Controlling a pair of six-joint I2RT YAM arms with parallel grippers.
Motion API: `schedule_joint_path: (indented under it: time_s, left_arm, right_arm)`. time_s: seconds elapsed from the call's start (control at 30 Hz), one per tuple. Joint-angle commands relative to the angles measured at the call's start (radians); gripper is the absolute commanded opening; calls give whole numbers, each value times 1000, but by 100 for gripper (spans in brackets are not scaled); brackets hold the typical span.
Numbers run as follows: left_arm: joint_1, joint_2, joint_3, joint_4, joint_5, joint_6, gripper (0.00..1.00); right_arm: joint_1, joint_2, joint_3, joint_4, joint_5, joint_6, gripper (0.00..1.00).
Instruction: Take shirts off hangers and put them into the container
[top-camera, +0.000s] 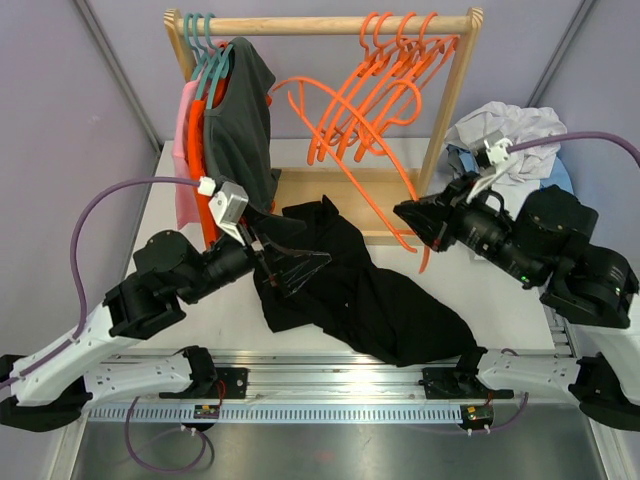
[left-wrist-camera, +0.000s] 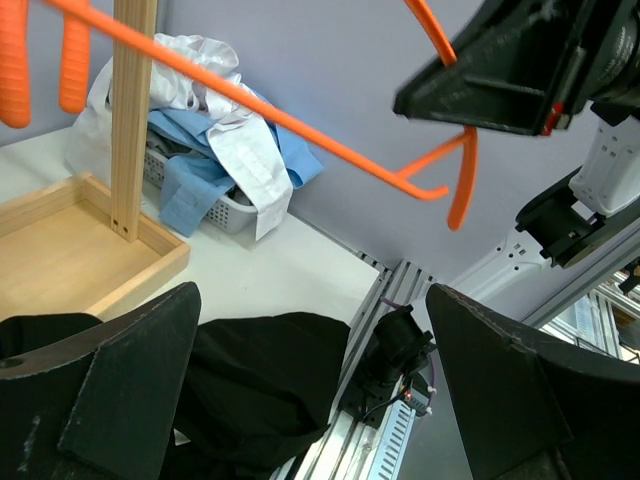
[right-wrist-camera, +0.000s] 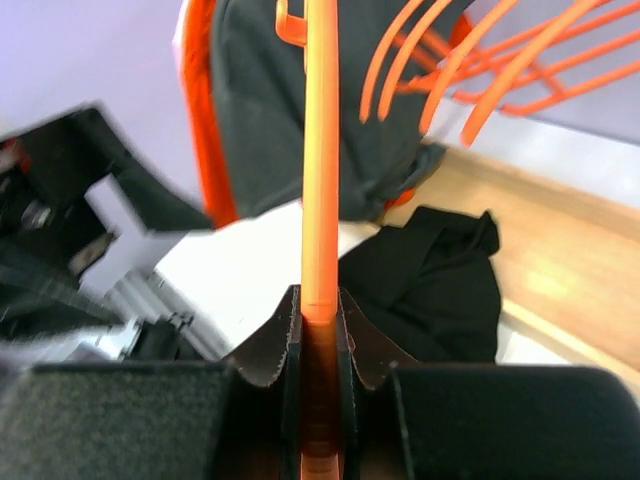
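**Task items.** The black shirt (top-camera: 370, 290) lies crumpled on the table (top-camera: 480, 300), off any hanger. It spreads from the middle of the table toward the near right. The dark grey shirt (top-camera: 243, 120) hangs at the left end of the wooden rail (top-camera: 300, 24) among the teal hangers (top-camera: 200, 45). The orange shirt (top-camera: 203, 170) and the pink shirt (top-camera: 183, 150) hang just left of it. The empty orange hangers (top-camera: 400, 60) are bunched at the right end of the rail. The container (left-wrist-camera: 222, 208) is a white lattice-walled basket at the far right of the table, right of the rack's tray base (top-camera: 320, 195). The white collared shirt (top-camera: 505, 135) and light blue shirts (top-camera: 555, 175) are heaped in it and spill over its rim.

**Left arm.** The arm reaches from the near left toward the centre of the table. The left gripper (top-camera: 290, 262) sits high over the left part of the black shirt. Its jaws are spread wide and hold nothing, and the black fabric lies beneath them.

**Right arm.** The arm reaches from the near right and points left toward the rack. The right gripper (right-wrist-camera: 320, 320) is clenched on the thin bar of one orange hanger (right-wrist-camera: 321, 150). This hanger is off the rail and carries no garment. It slants from the gripper up toward the middle of the rack, above the black shirt.
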Motion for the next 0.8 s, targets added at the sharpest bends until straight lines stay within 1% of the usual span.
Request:
schedule_joint_path:
  time_s: [0.0, 0.13, 0.2, 0.23, 0.33, 0.4, 0.47, 0.57, 0.77]
  left_arm:
    - [-4, -52, -6, 12, -31, -22, 99]
    - [-4, -95, -23, -14, -57, -29, 99]
    - [-6, -107, -30, -25, -71, -37, 99]
    - [-4, -121, -30, -33, -72, -39, 99]
    - [-4, -154, -52, -37, -86, -49, 99]
    - [-4, -171, -59, -37, -95, -55, 99]
    - [-4, -188, -69, -43, -103, -60, 99]
    - [-4, -208, -79, -46, -106, -65, 99]
    - [-4, -230, -92, -48, -109, -71, 99]
  right_arm:
    - [0, 77, 69, 136, 170, -10, 0]
    - [0, 209, 161, 166, 228, -13, 0]
    - [0, 261, 206, 159, 251, -14, 0]
    - [0, 313, 230, 150, 273, -14, 0]
    - [2, 401, 334, 125, 288, -10, 0]
    - [0, 433, 367, 119, 296, -2, 0]
    - [0, 491, 405, 114, 349, -3, 0]
    - [-1, 536, 470, 104, 388, -9, 0]
    - [0, 672, 628, 102, 442, -68, 0]
